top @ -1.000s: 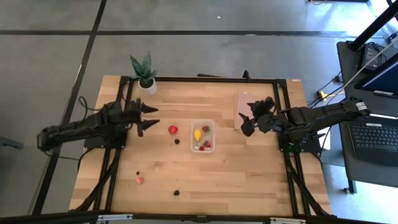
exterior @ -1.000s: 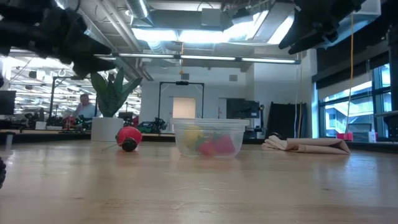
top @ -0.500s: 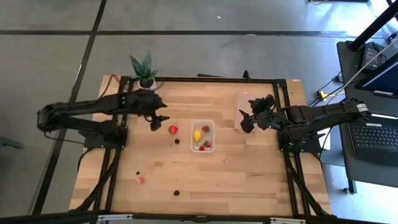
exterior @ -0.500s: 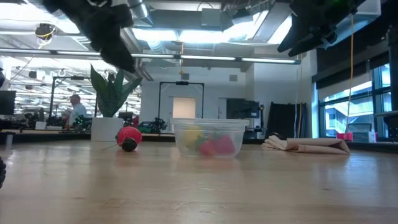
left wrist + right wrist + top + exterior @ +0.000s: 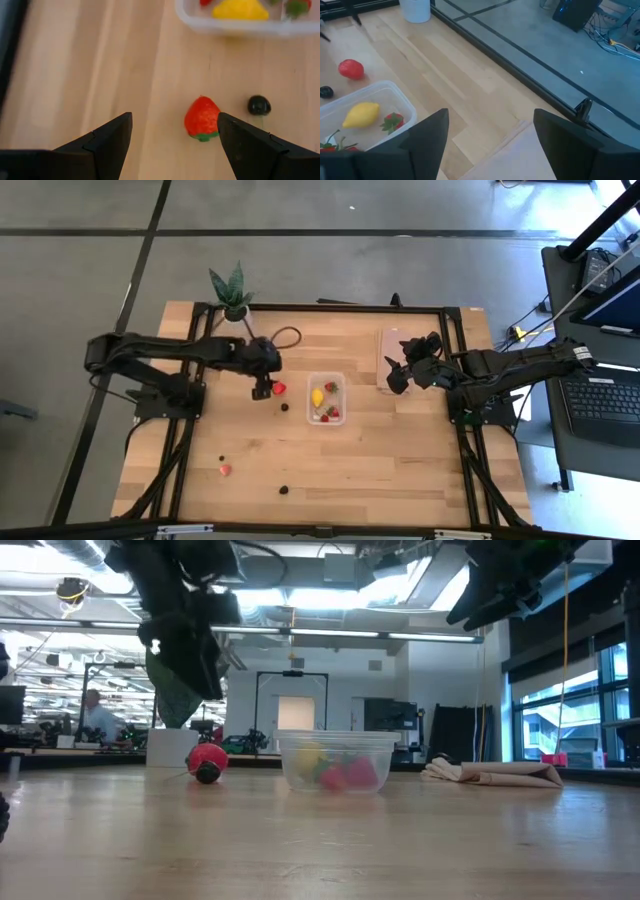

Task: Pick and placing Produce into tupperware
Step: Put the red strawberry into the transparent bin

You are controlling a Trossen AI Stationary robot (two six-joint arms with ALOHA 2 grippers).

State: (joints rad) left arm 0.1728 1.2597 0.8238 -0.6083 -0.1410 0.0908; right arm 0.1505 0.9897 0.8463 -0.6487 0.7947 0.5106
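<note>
Above the counter (image 5: 400, 450), at 9 o'clock of the tupperware (image 5: 326, 400), the left gripper (image 5: 262, 389) hangs with its fingers spread apart and nothing between them. In the left wrist view the loose strawberry (image 5: 202, 119) sits toward one finger, not centred in the gap, so the aim looks slightly off; likely the approach step of a pick. A dark berry (image 5: 259, 105) lies just beside the strawberry, on the side away from the gripper's centre, close enough to get nudged if the fingers drop wide. The low view shows the left gripper well above the strawberry, not touching.

Tupperware stands near counter centre and holds the lemon (image 5: 317, 395) plus strawberries at its 5 o'clock corner, so the task is partly done. Loose produce remaining: the strawberry at the tub's 9 o'clock, the dark berry at 8 o'clock, and well apart toward 7 o'clock a small dark berry (image 5: 221, 458), a pinkish piece (image 5: 225, 470) and another dark berry (image 5: 284, 489).

Right gripper (image 5: 397, 372) waits at 3 o'clock of the tub, raised over the pinkish folded cloth, fingers apart, empty; probably parked clear of the left arm's reach. Potted plant (image 5: 232, 295) stands at 11 o'clock, out of play.
</note>
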